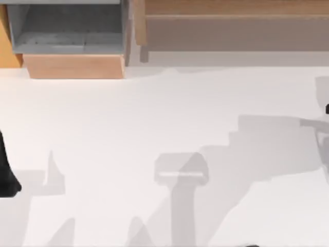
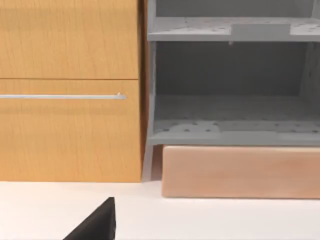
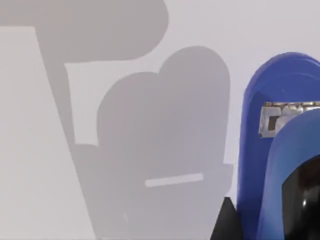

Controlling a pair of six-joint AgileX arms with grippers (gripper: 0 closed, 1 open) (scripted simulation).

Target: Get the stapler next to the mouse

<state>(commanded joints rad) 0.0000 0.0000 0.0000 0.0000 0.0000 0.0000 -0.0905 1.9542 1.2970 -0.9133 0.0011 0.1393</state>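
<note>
The stapler [image 3: 280,145] fills the lower right of the right wrist view: a glossy bright blue body with a rounded nose, a small silver metal plate set into its top, and a black glossy part [image 3: 305,200] right against it. It hangs over the smooth white counter [image 1: 154,113], above soft grey shadows. I cannot tell how the right jaws stand. The left arm [image 1: 6,172], a dark shape, sits at the counter's left edge; its jaws' state cannot be told either. Beyond the counter stand a grained orange wooden cabinet [image 2: 70,90] with a thin metal handle [image 2: 62,96] and a grey speckled open shelf unit [image 2: 232,90] on a pale wooden block [image 2: 240,172].
</note>
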